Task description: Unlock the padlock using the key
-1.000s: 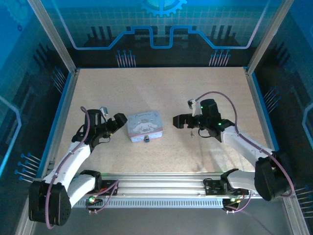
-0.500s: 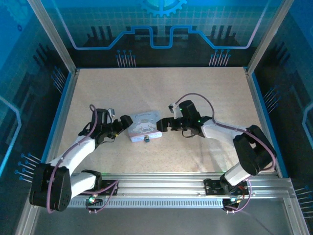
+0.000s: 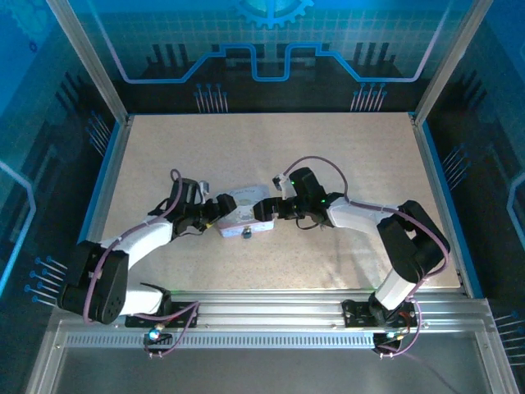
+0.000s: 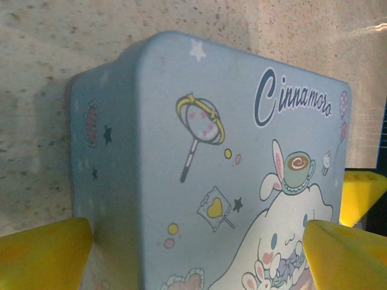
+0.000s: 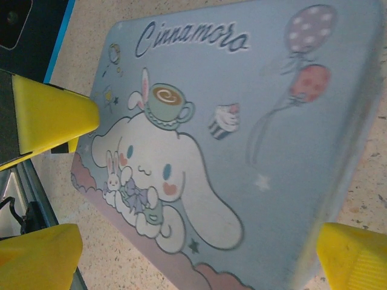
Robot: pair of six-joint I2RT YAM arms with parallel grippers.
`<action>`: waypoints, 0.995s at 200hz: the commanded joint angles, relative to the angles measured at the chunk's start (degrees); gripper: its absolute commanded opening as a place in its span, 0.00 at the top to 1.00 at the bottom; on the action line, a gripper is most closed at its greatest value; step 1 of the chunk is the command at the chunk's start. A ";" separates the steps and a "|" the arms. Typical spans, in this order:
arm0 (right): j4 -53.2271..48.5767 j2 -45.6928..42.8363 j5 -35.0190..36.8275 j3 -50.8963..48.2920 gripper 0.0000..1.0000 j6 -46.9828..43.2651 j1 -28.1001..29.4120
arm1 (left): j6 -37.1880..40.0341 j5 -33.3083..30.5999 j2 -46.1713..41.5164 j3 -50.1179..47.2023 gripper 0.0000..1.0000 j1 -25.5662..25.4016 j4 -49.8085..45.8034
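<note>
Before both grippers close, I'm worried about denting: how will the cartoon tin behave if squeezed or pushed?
The tin looks like thin rigid metal, so it probably keeps shape but might dent. Its smooth lid and rounded corners could be slippery. Lying flat on the table, it should slide rather than tip.

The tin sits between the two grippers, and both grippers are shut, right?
Not quite. The tin does sit between them, but the left gripper and right gripper are both open. Each wrist view shows its yellow fingers spread wide.
</note>
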 commanded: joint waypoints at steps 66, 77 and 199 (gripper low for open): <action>-3.71 -7.49 2.15 -5.12 0.00 -1.31 -0.60 | 0.05 -1.60 10.67 10.97 0.08 -6.15 2.31; -4.02 -8.66 2.27 -6.14 0.00 -1.26 -1.03 | 0.14 -1.83 12.37 12.62 0.08 -6.76 2.10; -8.74 -16.15 5.35 -11.41 0.00 -2.40 -5.12 | 1.90 -8.93 17.83 20.56 0.07 -9.91 -0.89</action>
